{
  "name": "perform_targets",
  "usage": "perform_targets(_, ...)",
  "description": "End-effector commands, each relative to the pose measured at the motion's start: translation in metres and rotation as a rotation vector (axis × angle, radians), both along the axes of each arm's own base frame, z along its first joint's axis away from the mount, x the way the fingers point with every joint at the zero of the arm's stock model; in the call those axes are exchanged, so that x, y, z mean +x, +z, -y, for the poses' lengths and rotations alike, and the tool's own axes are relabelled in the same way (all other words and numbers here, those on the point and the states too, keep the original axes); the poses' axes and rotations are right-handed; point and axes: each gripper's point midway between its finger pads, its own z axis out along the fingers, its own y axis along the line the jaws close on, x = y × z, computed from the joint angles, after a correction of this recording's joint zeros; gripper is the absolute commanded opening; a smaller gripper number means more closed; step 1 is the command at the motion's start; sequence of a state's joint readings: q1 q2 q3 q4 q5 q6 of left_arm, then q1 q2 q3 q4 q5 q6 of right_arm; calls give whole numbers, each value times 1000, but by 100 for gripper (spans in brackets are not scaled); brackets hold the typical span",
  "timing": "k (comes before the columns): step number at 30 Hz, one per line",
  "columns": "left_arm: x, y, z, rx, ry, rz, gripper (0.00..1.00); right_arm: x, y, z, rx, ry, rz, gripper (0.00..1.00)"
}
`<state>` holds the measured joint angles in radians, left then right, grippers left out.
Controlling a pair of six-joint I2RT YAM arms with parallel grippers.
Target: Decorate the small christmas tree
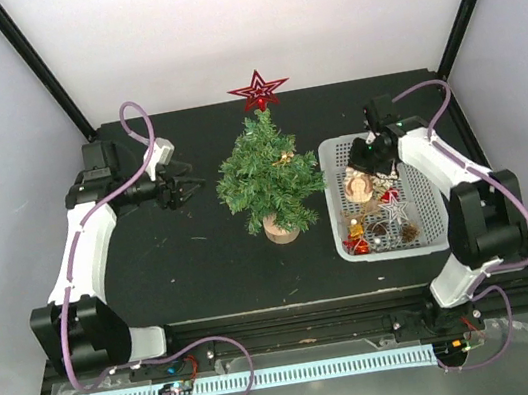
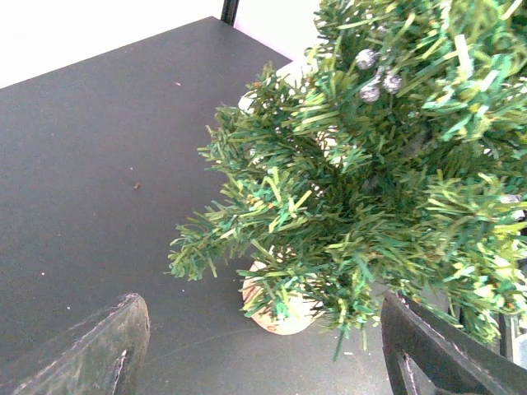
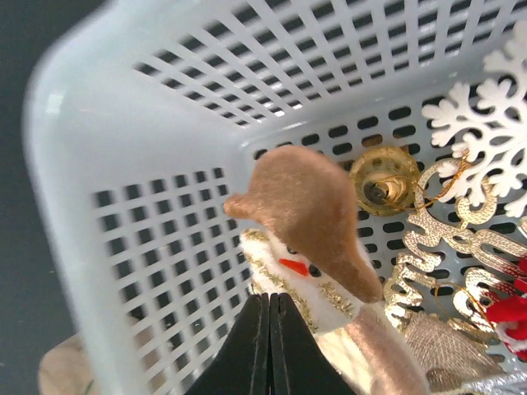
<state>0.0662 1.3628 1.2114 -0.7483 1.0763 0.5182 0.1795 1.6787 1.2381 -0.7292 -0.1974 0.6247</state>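
The small christmas tree (image 1: 269, 178) stands mid-table on its round wooden base (image 1: 281, 228), with a red star (image 1: 258, 90) at its top. My left gripper (image 1: 184, 187) hovers just left of the tree, open and empty. In the left wrist view the tree (image 2: 387, 164) and its base (image 2: 284, 313) fill the space ahead of the spread fingers (image 2: 99, 346). My right gripper (image 1: 358, 163) is down inside the white basket (image 1: 334, 206). Its jaws (image 3: 270, 300) are pressed together, tips right at the lower edge of a snowman ornament (image 3: 317, 222) with a brown hat. No grip on it shows.
The basket (image 3: 148, 164) also holds a gold bell (image 3: 384, 177), a white snowflake (image 3: 482, 140), gold glitter lettering (image 3: 445, 247) and a red piece (image 3: 510, 317). Small silver beads (image 2: 370, 78) hang in the tree. Black frame posts rise at the table's back corners.
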Motion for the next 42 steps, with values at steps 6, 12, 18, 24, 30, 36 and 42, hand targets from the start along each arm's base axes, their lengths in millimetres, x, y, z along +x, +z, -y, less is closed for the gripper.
perform_targets(6, -16, 39, 2, -2, -6, 84, 79, -12, 44, 16, -69, 4, 113, 1)
perform_targets(12, -35, 54, 10, 27, -38, 130, 79, -37, 92, 22, -52, 3, 264, 1)
perform_targets(18, -44, 62, 13, 26, -48, 138, 80, -81, 145, 14, 35, 67, 471, 1)
perform_targets(24, -55, 65, 22, 6, -86, 139, 80, -127, 187, -15, 192, 231, 612, 1)
perform_targets(30, -61, 65, 29, 2, -120, 141, 80, -165, 217, -49, 335, 419, 691, 1)
perform_targets(36, -62, 61, 32, 5, -129, 136, 80, -202, 245, -82, 490, 619, 748, 1)
perform_targets(42, -62, 58, 32, 9, -129, 133, 80, -229, 259, -93, 602, 729, 763, 1)
